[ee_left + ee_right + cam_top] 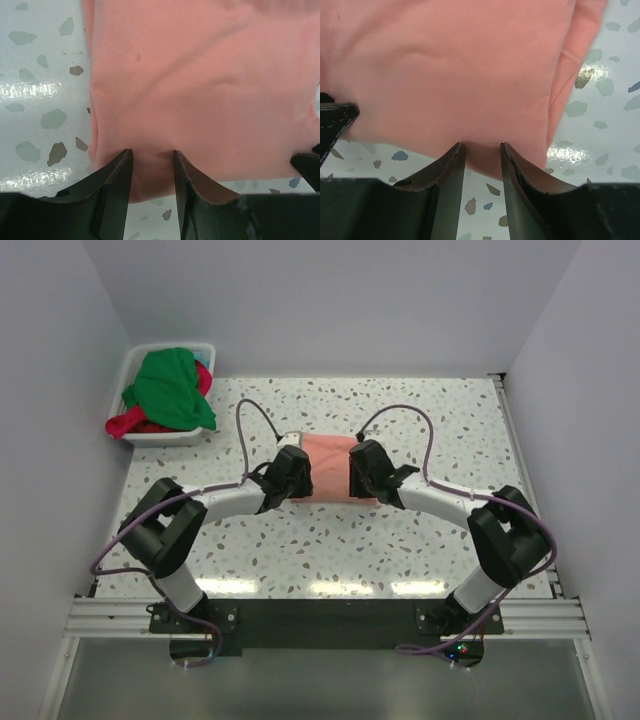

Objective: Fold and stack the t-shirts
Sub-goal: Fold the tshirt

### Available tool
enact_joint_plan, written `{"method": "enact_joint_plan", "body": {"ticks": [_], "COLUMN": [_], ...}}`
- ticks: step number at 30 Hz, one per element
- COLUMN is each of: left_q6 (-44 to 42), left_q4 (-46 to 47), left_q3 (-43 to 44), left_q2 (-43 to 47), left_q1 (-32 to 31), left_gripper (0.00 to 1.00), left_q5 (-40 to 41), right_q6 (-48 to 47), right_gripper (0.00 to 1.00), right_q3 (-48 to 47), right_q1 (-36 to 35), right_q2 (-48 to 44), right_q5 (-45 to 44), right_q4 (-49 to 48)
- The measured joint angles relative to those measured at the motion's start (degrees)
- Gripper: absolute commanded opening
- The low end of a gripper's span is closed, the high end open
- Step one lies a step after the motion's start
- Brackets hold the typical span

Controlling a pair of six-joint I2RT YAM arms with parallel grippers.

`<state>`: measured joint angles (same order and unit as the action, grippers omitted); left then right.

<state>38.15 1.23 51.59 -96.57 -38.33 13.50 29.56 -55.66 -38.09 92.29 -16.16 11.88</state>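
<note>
Left wrist view: the left gripper (150,162) is part open over the near edge of the salmon-pink t-shirt (200,90), which stretches away beyond its fingertips. Likewise the right gripper (482,155) is part open over that shirt's near edge. Far off left, a white tub (160,437) holds the green t-shirt (170,390) and red t-shirt (125,424).

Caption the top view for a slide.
Both arms meet over the folded pink shirt; green shirt and red shirt wait in the tub.

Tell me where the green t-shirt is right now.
In the top view, the green t-shirt is heaped in the white tub at the table's far left corner, lying over the red-magenta shirt.
</note>
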Motion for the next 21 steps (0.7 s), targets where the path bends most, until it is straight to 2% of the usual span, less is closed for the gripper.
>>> {"method": "enact_joint_plan", "body": {"ticks": [12,21], "left_q6": [0.81,1.27], "left_q4": [3.34,7.67], "left_q3": [-7.39,-9.22], "left_q2": [3.74,2.29], "left_q1": [-0.07,-0.07], "left_gripper": [0.42,0.42], "left_q5": [-1.33,-1.33], "right_q6": [2.14,3.91], "right_gripper": [0.38,0.36], "right_q3": [10.62,11.34], "right_q1": [-0.44,-0.5], "right_q2": [-1.86,-0.79], "right_q5": [0.92,0.61], "right_q4": [-3.85,-7.96]}}
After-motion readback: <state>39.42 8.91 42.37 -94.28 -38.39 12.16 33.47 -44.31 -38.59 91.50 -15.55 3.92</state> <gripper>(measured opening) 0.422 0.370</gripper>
